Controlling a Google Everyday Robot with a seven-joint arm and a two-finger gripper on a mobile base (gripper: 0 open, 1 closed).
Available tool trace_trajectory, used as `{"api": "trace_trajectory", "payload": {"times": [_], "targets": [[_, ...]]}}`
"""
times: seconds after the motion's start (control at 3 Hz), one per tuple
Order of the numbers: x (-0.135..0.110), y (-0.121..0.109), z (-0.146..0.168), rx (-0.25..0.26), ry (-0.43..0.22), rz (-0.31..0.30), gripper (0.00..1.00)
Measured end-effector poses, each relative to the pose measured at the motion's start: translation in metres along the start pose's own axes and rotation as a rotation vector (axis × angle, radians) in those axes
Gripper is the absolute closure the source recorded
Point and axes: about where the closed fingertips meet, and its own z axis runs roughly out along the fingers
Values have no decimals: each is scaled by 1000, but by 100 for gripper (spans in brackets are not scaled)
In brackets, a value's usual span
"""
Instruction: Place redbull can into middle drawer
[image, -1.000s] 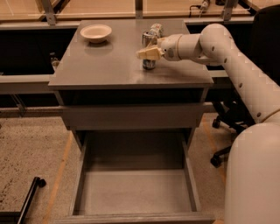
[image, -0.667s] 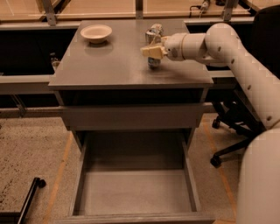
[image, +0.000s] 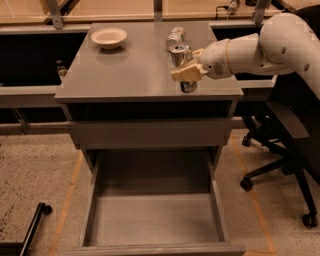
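— Where's the arm (image: 260, 47)?

— It comes in from the right, stretched almost level over the cabinet top (image: 125, 75), wrist turned toward the left.

— And the gripper (image: 185, 73)?

— At the front right of the top, its pale fingers (image: 181, 74) closed across the middle of the redbull can (image: 180, 54), which stands upright. I can't tell whether the can's base touches the surface.

— The middle drawer (image: 155, 220)?

— Pulled out below, well under the can, grey floor bare, beneath a closed drawer front (image: 150, 132).

— Anything else?

— A second can (image: 175, 36) just behind the held one, a bowl (image: 108, 38) at the far left, an office chair (image: 282, 150) to the right.
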Motion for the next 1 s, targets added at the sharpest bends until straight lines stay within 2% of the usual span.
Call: {"api": "trace_trajectory", "payload": {"times": [0.33, 0.67, 1.0], "targets": [[18, 65, -33, -125, 39, -49, 100], [64, 123, -48, -235, 50, -24, 100], [64, 122, -48, -235, 50, -25, 100]]}}
